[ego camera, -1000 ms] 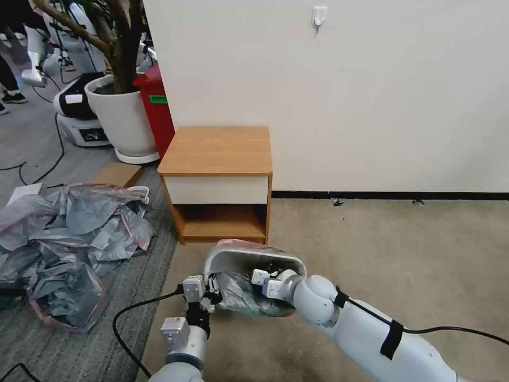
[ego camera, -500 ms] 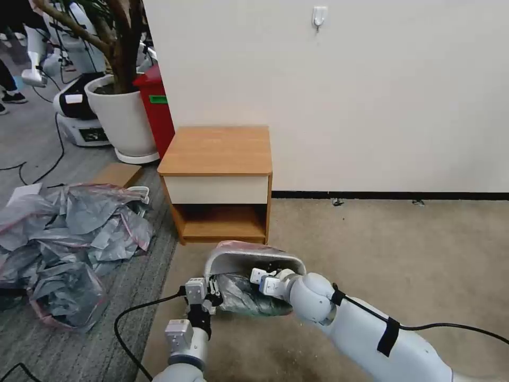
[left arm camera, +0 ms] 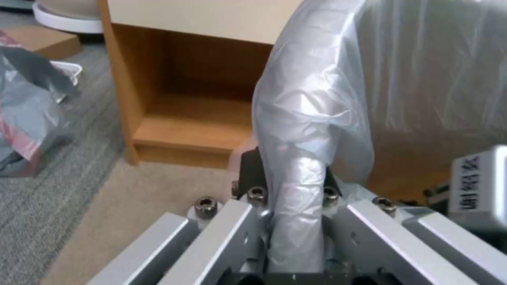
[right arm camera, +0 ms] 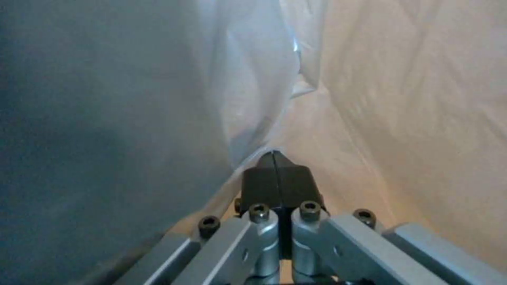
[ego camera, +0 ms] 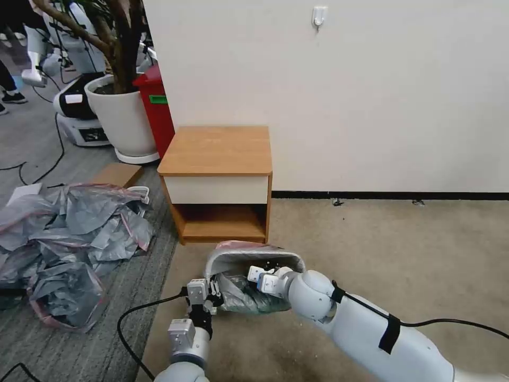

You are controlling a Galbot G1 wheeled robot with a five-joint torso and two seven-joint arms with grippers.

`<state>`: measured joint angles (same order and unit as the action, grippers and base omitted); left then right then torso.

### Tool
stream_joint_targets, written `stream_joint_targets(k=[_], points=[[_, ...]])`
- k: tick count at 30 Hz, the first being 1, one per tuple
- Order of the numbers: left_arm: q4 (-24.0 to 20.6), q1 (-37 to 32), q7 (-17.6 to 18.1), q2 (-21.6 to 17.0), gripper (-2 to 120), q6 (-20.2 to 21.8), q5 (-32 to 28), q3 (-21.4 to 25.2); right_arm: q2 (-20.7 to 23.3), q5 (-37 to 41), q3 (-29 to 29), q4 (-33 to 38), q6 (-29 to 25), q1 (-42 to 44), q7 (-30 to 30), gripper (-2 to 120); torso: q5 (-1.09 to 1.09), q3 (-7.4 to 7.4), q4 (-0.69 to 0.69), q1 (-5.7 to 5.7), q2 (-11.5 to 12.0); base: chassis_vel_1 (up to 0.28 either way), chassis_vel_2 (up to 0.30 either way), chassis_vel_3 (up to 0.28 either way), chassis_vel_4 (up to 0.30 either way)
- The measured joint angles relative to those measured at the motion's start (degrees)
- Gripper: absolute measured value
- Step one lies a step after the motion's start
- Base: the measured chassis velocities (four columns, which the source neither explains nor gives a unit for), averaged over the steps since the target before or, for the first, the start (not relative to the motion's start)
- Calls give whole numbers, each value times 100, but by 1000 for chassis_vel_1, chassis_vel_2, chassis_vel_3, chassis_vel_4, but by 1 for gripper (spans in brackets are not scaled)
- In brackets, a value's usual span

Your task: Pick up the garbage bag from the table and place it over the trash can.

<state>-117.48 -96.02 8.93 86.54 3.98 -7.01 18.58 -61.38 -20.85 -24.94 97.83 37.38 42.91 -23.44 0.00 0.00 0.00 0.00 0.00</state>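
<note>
Below table (ego camera: 217,151), both tools pinching garbage bag (ego camera: 241,297) at trash can (ego camera: 254,260), bag heap (ego camera: 69,239) left.

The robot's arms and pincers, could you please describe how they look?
Both arms are glossy white with rounded joints. The right arm carries a black cable held by black straps; another black cable loops to the left arm. The left pincer and right pincer have silver metal linkages, hex bolts and black fingertips.

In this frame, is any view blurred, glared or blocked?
Head view: even light, sharp. Left wrist view: the garbage bag bunched in the left gripper blocks the centre. Right wrist view: plastic close around the shut right gripper looks soft and hazy.
</note>
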Motion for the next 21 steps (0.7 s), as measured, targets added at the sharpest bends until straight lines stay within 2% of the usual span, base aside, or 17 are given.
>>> stream_joint_targets(k=[13, 21], points=[[-101, -42, -10, 70, 1, 8, 9, -64, -109, -61, -65, -383, 64, -65, 1, 0, 0, 0, 0, 0, 0, 0, 0, 0, 0], [-33, -24, -12, 107, 1, 12, 14, -34, -37, -60, -16, -167, 71, -16, 3, 0, 0, 0, 0, 0, 0, 0, 0, 0, 0]])
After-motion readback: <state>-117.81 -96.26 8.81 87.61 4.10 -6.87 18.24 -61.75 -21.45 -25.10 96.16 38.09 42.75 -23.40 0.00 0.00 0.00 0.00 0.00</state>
